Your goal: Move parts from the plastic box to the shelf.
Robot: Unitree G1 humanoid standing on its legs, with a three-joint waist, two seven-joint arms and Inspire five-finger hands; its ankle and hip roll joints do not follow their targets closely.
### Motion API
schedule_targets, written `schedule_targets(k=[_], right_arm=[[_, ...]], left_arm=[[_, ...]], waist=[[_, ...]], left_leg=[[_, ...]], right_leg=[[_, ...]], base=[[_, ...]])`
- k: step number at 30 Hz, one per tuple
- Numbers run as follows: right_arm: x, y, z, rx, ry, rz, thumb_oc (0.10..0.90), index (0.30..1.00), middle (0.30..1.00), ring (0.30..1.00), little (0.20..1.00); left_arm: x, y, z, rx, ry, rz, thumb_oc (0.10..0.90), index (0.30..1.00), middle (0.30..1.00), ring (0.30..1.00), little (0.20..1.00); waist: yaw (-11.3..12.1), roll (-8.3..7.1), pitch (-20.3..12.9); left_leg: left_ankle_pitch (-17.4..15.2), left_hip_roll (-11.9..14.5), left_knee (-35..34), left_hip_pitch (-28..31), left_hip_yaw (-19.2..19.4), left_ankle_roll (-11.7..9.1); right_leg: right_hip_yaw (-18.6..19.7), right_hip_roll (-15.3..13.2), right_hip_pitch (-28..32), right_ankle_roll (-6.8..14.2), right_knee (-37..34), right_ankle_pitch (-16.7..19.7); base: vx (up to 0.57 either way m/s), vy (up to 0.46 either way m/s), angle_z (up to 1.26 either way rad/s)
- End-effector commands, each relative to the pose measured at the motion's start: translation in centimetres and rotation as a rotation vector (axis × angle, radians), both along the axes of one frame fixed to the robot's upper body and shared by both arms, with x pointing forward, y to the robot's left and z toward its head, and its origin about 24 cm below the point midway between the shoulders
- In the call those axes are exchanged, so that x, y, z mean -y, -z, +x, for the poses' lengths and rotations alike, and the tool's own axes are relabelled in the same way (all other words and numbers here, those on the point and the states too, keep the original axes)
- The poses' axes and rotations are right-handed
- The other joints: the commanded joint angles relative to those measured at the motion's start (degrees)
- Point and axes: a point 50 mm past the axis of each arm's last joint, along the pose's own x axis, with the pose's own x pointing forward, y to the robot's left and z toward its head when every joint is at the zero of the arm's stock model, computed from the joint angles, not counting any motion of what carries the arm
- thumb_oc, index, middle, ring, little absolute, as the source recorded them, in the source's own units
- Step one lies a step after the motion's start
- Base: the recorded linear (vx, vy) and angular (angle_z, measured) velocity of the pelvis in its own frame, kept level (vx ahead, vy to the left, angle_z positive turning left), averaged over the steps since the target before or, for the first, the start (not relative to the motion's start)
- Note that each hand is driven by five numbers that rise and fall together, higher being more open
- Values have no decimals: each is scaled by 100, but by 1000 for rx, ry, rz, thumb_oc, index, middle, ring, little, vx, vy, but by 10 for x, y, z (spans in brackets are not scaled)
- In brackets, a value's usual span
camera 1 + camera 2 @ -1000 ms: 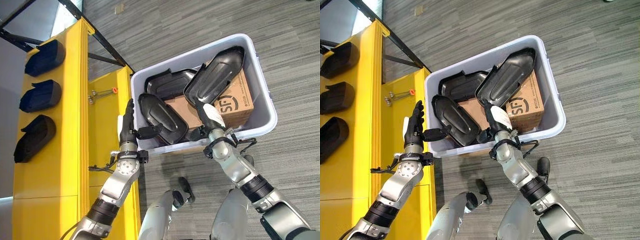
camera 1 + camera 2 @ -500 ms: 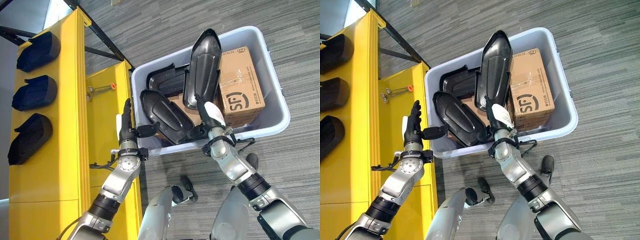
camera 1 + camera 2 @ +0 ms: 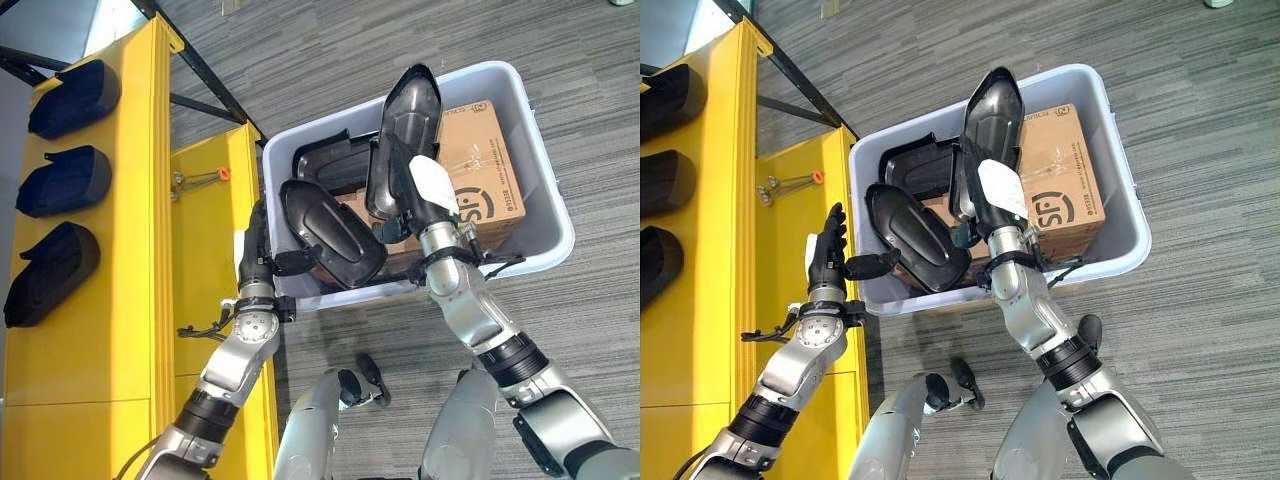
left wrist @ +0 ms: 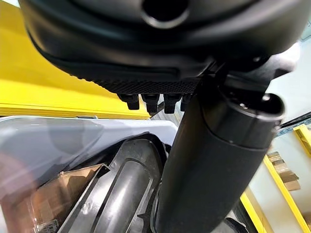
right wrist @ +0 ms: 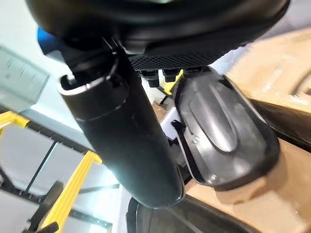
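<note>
lift the long black part (image 3: 404, 140) straight up clear of the plastic box (image 3: 545, 215) rim before swinging toward the yellow shelf (image 3: 130, 250). the right hand (image 3: 425, 200) fingers are open above its lower end, and it leans in the box beside the cardboard carton (image 3: 480, 175). the left hand (image 3: 255, 262) waits outside the box's shelf-side wall, fingers straight, thumb hooked over the rim.

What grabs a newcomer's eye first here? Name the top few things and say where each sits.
The long black part stands out first, tilted up out of the grey plastic box with the right robot hand at its lower end. Beside it in the box lie a brown cardboard carton and more black parts. On the robot's left, the bright yellow shelf already carries three dark parts, and the left robot hand hangs open beside the box's near corner.
</note>
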Motion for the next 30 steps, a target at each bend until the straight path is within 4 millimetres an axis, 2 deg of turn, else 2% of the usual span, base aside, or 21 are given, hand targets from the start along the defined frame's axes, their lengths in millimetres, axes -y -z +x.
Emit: schedule_targets(k=[1, 10, 17, 23, 30], right_arm=[[-41, -84, -29, 380, -188, -67, 900, 1000, 1000, 1000, 1000], [-32, -96, -29, 418, -119, -118, 900, 1000, 1000, 1000, 1000], [-30, -90, -22, 377, -70, -216, 900, 1000, 1000, 1000, 1000], [-21, -78, -14, 333, -7, -251, 900, 1000, 1000, 1000, 1000], [-10, -61, -4, 297, 63, -295, 900, 1000, 1000, 1000, 1000]], left_arm=[[-22, -61, -11, 267, -16, -6, 900, 1000, 1000, 1000, 1000], [-20, -54, -16, 255, 20, 37, 900, 1000, 1000, 1000, 1000], [-19, -51, -19, 255, 24, 41, 900, 1000, 1000, 1000, 1000], [-22, -44, -25, 271, 49, 47, 900, 1000, 1000, 1000, 1000], [-25, -31, -32, 267, 76, 39, 900, 1000, 1000, 1000, 1000]], waist=[[174, 251, 104], [295, 67, 104], [330, 32, 104], [406, 62, 104], [461, 167, 104]], left_leg=[[28, -380, -938, 805, -531, -159], [15, -374, -889, 750, -661, -147], [20, -399, -888, 660, -701, -142], [34, -455, -973, 569, -743, -127], [-10, -506, -1001, 526, -782, -119]], right_leg=[[46, -67, 186, 279, 332, -318], [19, 39, 126, 263, 447, -358], [41, 74, -51, 257, 526, -373], [-17, 64, -152, 260, 491, -361], [-60, 35, -215, 269, 482, -377]], base=[[54, -82, 2], [16, -66, 3], [-10, -20, 6], [-46, -13, 1], [-6, 6, 0]])
